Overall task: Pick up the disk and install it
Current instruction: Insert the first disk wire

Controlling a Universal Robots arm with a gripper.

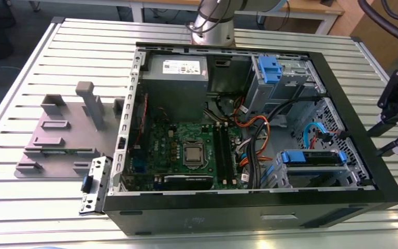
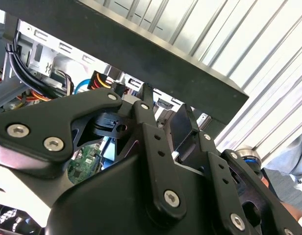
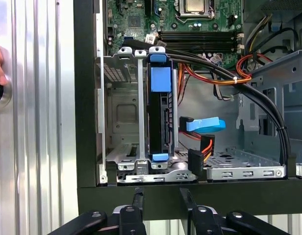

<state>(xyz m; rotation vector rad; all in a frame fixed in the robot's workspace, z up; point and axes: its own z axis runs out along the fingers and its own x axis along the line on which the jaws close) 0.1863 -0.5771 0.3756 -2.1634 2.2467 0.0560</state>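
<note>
The disk (image 3: 160,122), a flat black hard drive framed by blue plastic rails, stands on edge in a slot of the perforated grey metal drive cage (image 3: 122,112). The cage sits in a corner of the open black computer case (image 1: 254,220), which lies on the slatted aluminium counter (image 1: 19,78). In the exterior view the disk (image 1: 312,157) lies toward that view's right, close to the case wall.

In the first wrist view, a blue flat-cable connector (image 3: 205,125) and a black plug on orange and yellow wires (image 3: 196,160) hang just beside the disk. Neither appears to be seated in it.

The black gripper (image 3: 161,196) hovers outside the case wall, roughly in line with the disk. Its jaws are moderately parted and hold nothing.

The disk is probably dense for its size, rigid, and sensitive to knocks. Its black faces look smooth and likely slippery. The blue rails along its narrow edges, or the blue tab at its exposed end, seem the safest places to take hold. Any grip should stay clear of the loose cables.
</note>
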